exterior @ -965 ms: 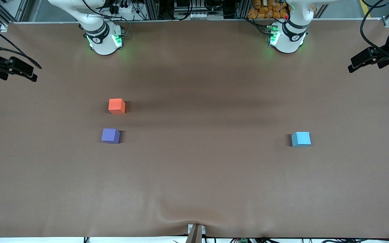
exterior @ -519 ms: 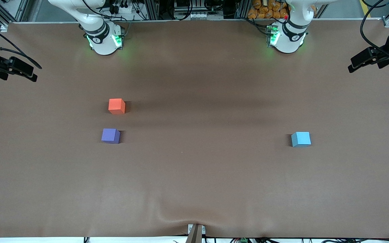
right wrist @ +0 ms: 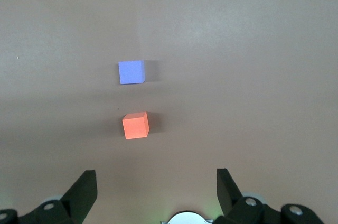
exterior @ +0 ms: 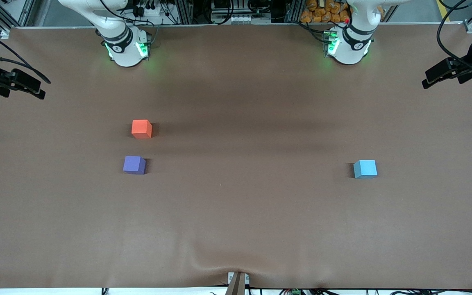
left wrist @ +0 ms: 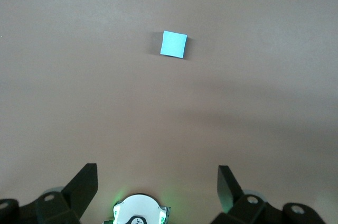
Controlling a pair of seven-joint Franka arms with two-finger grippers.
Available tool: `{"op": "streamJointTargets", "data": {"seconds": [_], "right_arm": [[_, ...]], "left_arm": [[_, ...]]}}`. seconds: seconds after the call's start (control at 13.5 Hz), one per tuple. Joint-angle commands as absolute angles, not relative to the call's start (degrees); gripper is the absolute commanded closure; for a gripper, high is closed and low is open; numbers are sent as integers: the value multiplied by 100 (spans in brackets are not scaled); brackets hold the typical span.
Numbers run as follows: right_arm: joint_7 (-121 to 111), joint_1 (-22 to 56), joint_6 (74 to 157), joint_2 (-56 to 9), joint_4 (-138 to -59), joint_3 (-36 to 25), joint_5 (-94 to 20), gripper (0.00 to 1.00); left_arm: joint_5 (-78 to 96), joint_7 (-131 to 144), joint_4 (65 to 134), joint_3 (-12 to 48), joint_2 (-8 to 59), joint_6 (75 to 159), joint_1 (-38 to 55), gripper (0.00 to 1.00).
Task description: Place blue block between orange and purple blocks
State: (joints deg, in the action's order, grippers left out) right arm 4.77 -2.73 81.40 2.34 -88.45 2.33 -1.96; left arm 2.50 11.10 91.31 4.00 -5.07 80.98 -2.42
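The light sky-blue block [exterior: 365, 169] sits on the brown table toward the left arm's end; it also shows in the left wrist view [left wrist: 174, 44]. The orange block [exterior: 141, 128] and the purple block [exterior: 134, 165] sit toward the right arm's end, a small gap between them, the purple one nearer the front camera. Both show in the right wrist view, orange [right wrist: 135, 125] and purple [right wrist: 131, 72]. My left gripper [left wrist: 157, 182] is open and empty, high over the table, out in front of its own base. My right gripper [right wrist: 156, 187] is open and empty, high over the table, out in front of its base.
The arm bases [exterior: 127, 49] [exterior: 347, 47] stand along the table's edge farthest from the front camera. My black grippers [exterior: 14, 82] [exterior: 449, 71] reach in over both ends. The brown table cover [exterior: 236, 205] has a wrinkle near a clamp [exterior: 238, 282] at the edge nearest the camera.
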Motion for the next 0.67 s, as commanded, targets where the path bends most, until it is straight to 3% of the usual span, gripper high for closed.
{"op": "streamJointTargets", "data": {"seconds": [0.0,0.3,0.59], "right_arm": [[501,-272,8139,352,-8965,229,-264,0],[501,-272,8130,360,-8965,220,-264,0],[501,-272,8139,352,-8965,228,-272,0]], "left_arm": [[211,1020,9088,413,-439,8147,-255,0],[211,1011,9167,404,-238,8427,-272,0],[202,1002,9816,404,245,9805,-360,0]]}}
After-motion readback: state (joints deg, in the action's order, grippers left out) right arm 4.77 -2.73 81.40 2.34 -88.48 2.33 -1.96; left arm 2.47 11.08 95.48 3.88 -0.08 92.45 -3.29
